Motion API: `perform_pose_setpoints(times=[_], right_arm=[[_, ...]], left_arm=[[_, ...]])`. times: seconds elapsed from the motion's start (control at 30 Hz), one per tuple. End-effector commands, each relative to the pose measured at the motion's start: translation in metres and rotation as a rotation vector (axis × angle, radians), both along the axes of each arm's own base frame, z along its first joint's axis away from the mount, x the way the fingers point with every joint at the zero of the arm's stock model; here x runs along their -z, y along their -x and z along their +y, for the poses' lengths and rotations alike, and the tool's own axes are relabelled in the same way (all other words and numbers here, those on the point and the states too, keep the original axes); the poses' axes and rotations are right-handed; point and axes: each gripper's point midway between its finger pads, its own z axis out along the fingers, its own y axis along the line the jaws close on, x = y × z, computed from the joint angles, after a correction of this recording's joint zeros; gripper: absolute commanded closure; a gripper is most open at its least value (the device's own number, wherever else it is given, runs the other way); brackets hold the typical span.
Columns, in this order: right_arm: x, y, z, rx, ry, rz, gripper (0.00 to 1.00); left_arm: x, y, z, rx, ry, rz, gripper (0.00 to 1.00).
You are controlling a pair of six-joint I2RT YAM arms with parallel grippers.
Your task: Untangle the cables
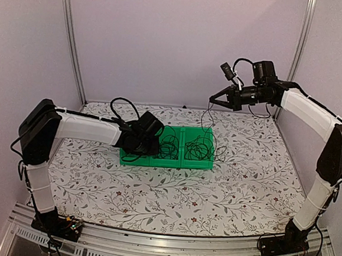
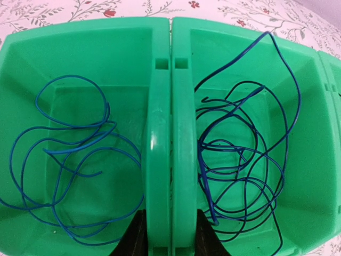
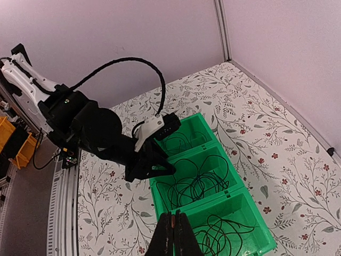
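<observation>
Firstly, the top external view. I record three green bins in a row on the patterned tabletop (image 1: 153, 204), nearer its far edge than its near edge and about midway between its left and right edges: left bin (image 1: 125, 158), middle bin (image 1: 168, 162), right bin (image 1: 199, 164). The cables (image 1: 169, 145) lie inside these bins as separate dark coils. The left gripper (image 1: 140, 142) points down over the left bin and hides its contents. The right gripper (image 1: 212, 100) is held high, toward the far edge and above the right bin. A thin hanging cord (image 1: 203, 119) runs from it down into that bin.

Next, the left wrist view. The left bin (image 2: 80, 26) holds a loose blue cord (image 2: 69, 160). The middle bin (image 2: 314, 133) holds a denser tangle (image 2: 240, 160) of blue and black strands, one loop riding up its far wall. The left gripper (image 2: 171, 240) is spread, with its fingers (image 2: 136, 240) set one on each side of the two adjoining bin walls. I cannot tell whether they press on the plastic.

Lastly, the right wrist view. The right gripper (image 3: 171, 234) has its fingers pressed together. The cord between them is too thin to make out here. Below it I see the right bin (image 3: 266, 242), the middle bin (image 3: 234, 176) and the left bin (image 3: 205, 120), each with dark cable inside. The left gripper (image 3: 152, 168) sits at the junction of the left and middle bins.
</observation>
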Motion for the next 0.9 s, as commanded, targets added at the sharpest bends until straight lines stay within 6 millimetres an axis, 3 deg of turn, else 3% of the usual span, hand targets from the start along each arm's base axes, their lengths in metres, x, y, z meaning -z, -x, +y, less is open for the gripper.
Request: perform_pose_setpoints(times=[0.0,0.13,0.33,0.5,0.77,0.87], right_arm=[[0.024,-0.014,0.004,0.015,0.016,-0.038,1.0],[0.028,-0.02,0.008,0.013,0.002,-0.002,1.0],[-0.029,-0.013,0.009,-0.002,-0.064,-0.032,1.0],[-0.053,-0.003,0.007,-0.013,-0.095,-0.048,1.0],[-0.056,0.001,0.006,-0.005,-0.083,-0.025,1.0],[-0.039,-0.002,-0.003,0.068,0.001,-0.005,1.0]], left_arm=[[0.019,0.014,-0.018,-0.004,0.061,0.081,0.8],[0.025,0.016,-0.019,0.002,0.044,0.088,0.8],[0.032,0.016,-0.017,0.008,0.014,0.096,0.79],[0.036,0.018,-0.017,0.013,0.004,0.102,0.79],[0.038,0.02,-0.017,0.021,-0.005,0.104,0.78],[0.038,0.019,-0.015,0.02,-0.013,0.1,0.78]])
